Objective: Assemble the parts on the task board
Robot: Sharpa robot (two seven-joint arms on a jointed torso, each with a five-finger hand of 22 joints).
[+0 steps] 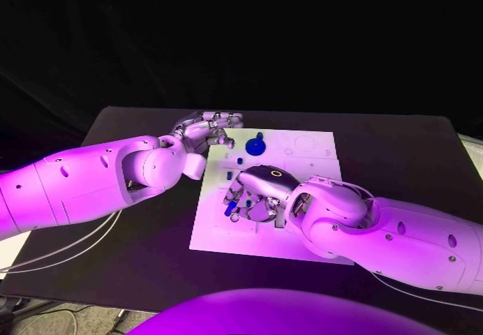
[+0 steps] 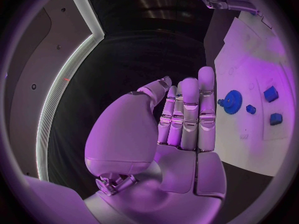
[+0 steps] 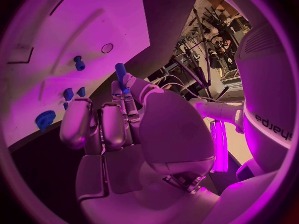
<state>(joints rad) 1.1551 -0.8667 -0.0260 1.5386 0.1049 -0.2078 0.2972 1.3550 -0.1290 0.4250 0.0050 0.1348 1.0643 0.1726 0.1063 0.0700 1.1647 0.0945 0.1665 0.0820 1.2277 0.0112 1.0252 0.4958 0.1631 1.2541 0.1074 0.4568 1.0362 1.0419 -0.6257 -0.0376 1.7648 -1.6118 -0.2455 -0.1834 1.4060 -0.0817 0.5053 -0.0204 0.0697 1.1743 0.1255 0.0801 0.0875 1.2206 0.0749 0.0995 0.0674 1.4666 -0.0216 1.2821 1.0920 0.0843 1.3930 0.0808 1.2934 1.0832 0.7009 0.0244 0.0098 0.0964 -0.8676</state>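
A black table (image 1: pixel 403 150) against black surroundings; a light strip (image 2: pixel 62 92), perhaps on a wall.

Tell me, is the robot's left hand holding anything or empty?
Empty. The left hand has its fingers straight and side by side with nothing in them, beside the task board.

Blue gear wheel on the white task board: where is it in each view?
Head view: the round blue toothed gear wheel lies at the far edge of the white task board, just past the left robot hand.
Left wrist view: gear beside that hand's fingertips.
Right wrist view: gear near the board's edge.
Shared landmark: the white board.
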